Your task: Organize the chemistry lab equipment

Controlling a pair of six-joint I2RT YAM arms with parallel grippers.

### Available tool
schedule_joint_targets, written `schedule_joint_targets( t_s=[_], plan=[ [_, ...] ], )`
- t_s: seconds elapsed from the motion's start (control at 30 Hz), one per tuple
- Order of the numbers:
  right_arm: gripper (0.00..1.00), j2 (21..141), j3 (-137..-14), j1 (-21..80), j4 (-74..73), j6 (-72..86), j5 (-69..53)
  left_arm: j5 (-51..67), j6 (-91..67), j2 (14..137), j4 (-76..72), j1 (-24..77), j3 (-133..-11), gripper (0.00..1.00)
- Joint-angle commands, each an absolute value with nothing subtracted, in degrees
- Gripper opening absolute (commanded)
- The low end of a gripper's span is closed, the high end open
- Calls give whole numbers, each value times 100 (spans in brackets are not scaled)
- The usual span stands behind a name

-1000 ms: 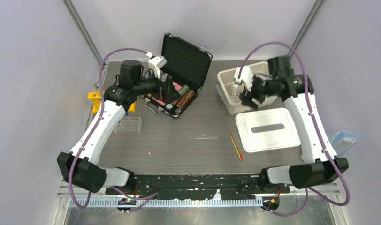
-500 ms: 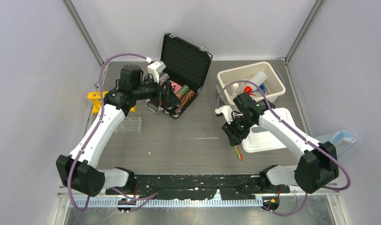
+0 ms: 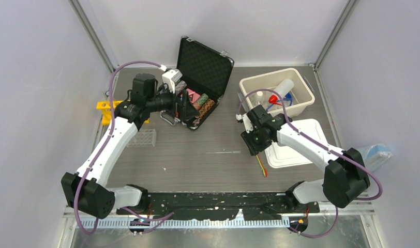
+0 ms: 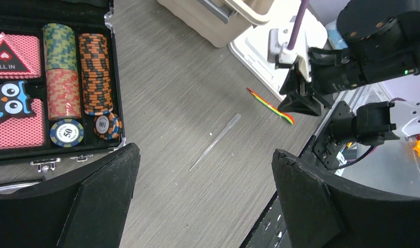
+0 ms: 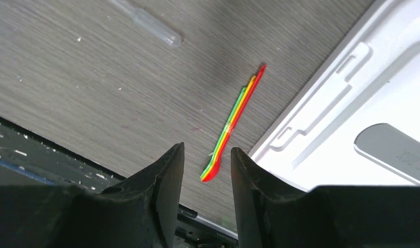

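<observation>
A thin stack of green, yellow and red spatulas (image 3: pixel 260 163) lies on the table beside the white lid (image 3: pixel 282 157). My right gripper (image 3: pixel 253 142) hovers just above it. In the right wrist view the spatula (image 5: pixel 231 126) shows ahead of the right gripper (image 5: pixel 207 148), whose jaws stand narrowly open with nothing between them. My left gripper (image 3: pixel 188 109) hangs wide open by the black case (image 3: pixel 205 67), empty (image 4: pixel 204 150). The red-capped squeeze bottle (image 3: pixel 280 89) lies in the beige bin (image 3: pixel 276 71). The yellow tube rack (image 3: pixel 103 107) and the clear tube rack (image 3: pixel 141 137) stand at the left.
A clear pipette (image 3: pixel 223 152) lies mid-table, also seen as the pipette (image 4: pixel 215 140) from the left wrist. The case holds striped poker chips (image 4: pixel 95 72). A clear (image 3: pixel 378 152), bluish plastic bag sits at the far right past the table edge. The lid (image 5: pixel 363 103) lies right of the spatula.
My right arm swung from over the bin down to the table's middle, above the spatula, and its jaws narrowed. The left arm hardly moved.
</observation>
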State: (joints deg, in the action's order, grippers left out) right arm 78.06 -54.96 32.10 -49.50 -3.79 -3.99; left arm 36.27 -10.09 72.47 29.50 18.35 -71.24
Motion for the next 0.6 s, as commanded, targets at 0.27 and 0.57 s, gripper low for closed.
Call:
schedule_joint_targets(
  t_s=[0.27,0.57],
  plan=[
    [43,7196,-5993,3199,-5622,-1309,248,3560,250,7400,2781,2265,-6668,100],
    [61,6561,-5237,3307,-6681,-4052,-822,3413,289,7420,2597,2267,-6523,100]
  ],
)
